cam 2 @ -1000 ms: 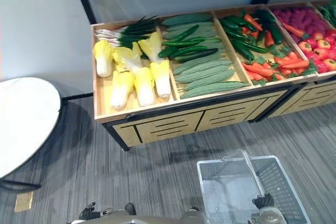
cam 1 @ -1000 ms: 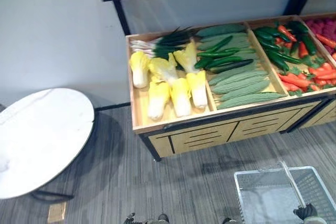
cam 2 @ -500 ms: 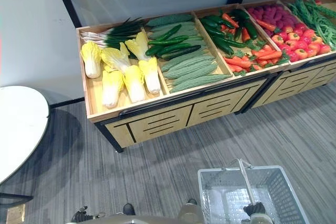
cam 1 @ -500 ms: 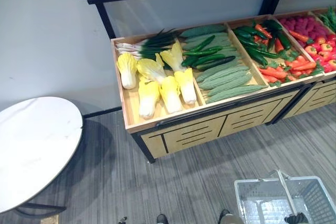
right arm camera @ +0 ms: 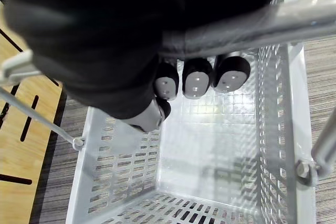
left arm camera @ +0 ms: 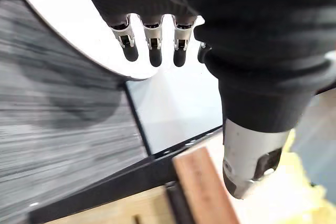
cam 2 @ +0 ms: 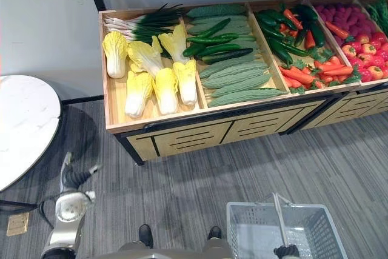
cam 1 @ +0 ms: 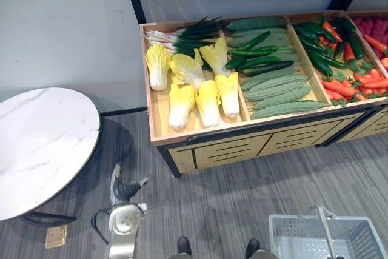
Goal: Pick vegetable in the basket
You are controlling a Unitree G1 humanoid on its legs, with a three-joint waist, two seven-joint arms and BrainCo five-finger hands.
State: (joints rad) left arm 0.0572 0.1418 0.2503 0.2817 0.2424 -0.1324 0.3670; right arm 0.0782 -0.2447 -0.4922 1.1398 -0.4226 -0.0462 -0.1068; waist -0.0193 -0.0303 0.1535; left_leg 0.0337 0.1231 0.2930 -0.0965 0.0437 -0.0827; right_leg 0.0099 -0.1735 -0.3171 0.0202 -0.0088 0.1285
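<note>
A wooden produce stand (cam 1: 200, 141) holds napa cabbages (cam 1: 197, 86), green onions (cam 1: 182, 34), cucumbers (cam 1: 257, 59), bitter gourds (cam 1: 279, 92), and green peppers with carrots (cam 1: 336, 59). On the floor in front, at lower right, is a grey plastic basket (cam 2: 235, 225) with nothing inside (right arm camera: 113, 182). My right hand (cam 2: 285, 250) is shut round its handle (right arm camera: 252, 24). My left hand (cam 1: 124, 189) is raised over the floor between the round table and the stand, its fingers (left arm camera: 152, 51) straight and holding nothing. It is well short of the cabbages.
A round white marble table (cam 1: 42, 144) stands at the left, close to my left arm. A black shelf frame (cam 1: 136, 1) rises behind the stand. Red peppers (cam 2: 364, 53) fill the bin further right. A small tan square (cam 1: 56, 236) lies on the floor.
The camera has shifted. My left arm has come up into view at the lower left, hand open. My right hand still holds the basket's handle.
</note>
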